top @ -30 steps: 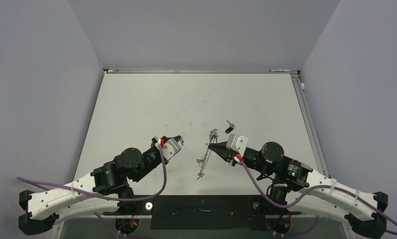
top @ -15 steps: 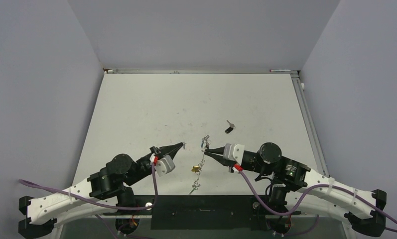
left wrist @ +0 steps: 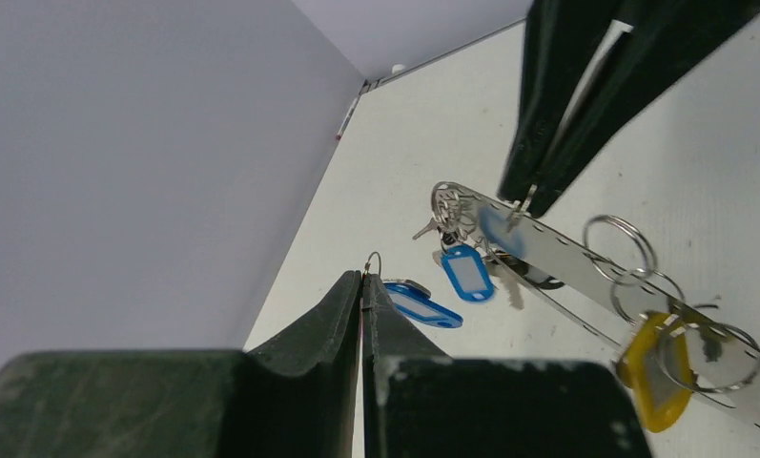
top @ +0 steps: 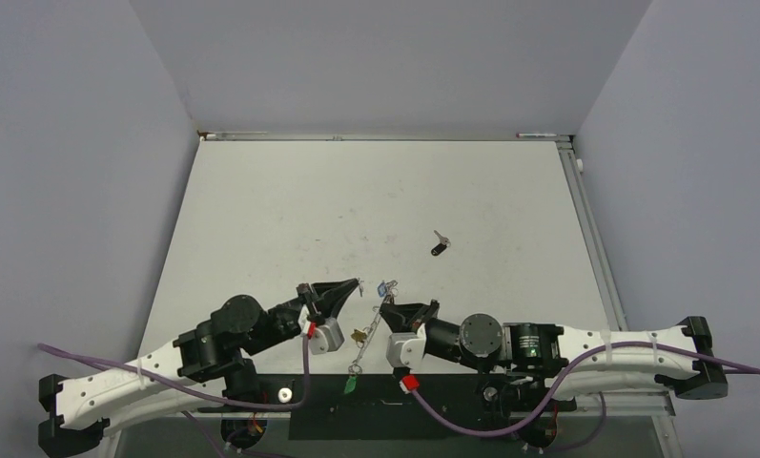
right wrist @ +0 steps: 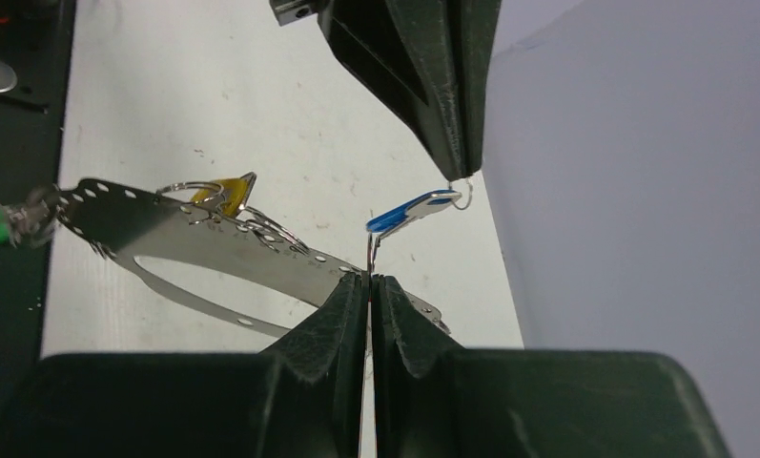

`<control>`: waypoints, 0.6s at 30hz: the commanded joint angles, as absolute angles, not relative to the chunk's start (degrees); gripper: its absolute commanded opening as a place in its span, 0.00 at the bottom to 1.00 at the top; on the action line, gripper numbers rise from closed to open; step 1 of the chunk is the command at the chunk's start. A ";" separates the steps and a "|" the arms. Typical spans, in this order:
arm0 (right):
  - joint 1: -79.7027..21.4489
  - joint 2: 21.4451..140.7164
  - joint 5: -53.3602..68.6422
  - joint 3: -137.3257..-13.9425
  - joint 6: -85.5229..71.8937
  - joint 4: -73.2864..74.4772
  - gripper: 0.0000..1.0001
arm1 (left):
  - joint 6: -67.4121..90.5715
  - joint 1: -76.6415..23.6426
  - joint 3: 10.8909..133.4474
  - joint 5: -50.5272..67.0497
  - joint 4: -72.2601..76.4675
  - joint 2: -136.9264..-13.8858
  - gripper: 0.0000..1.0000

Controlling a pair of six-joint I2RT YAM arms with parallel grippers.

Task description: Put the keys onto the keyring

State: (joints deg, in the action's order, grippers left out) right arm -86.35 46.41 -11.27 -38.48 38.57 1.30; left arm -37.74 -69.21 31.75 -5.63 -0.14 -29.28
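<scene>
My right gripper (top: 385, 303) (right wrist: 368, 278) is shut on the keyring (right wrist: 214, 239), a thin grey metal loop that hangs toward the near edge (top: 361, 343). Yellow-tagged (top: 359, 335) (right wrist: 225, 189) and green-tagged (top: 350, 385) keys hang on it, and a blue-tagged one (left wrist: 466, 272) sits near the held end. My left gripper (top: 357, 281) (left wrist: 364, 278) is shut on the small wire loop of another blue-tagged key (left wrist: 419, 305) (right wrist: 409, 212), just left of the right fingertips. A black-headed key (top: 439, 246) lies apart on the table.
The white table (top: 290, 210) is walled on the left, back and right. A black mounting plate (top: 385, 405) runs along the near edge between the arm bases, right below the hanging green tag.
The right arm has swung low and leftward, carrying the keyring toward the near edge. The left gripper has shifted slightly right with its blue-tagged key, closing on the right fingertips.
</scene>
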 commanded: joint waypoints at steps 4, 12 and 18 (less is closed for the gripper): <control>-86.66 46.72 -16.25 -39.73 42.25 -2.27 0.05 | -43.68 -67.46 29.86 4.90 0.15 -26.56 0.00; -86.37 48.41 -12.92 -40.84 40.85 -0.93 0.05 | -45.88 -66.97 29.93 9.22 -3.16 -27.30 0.00; -83.08 48.04 -6.58 -40.95 37.69 -0.79 0.05 | -46.10 -66.97 29.77 10.84 -3.46 -27.78 0.00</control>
State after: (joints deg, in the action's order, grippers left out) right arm -85.21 48.71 -11.11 -38.48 40.27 1.93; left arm -45.25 -67.33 29.28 7.90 -3.64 -27.49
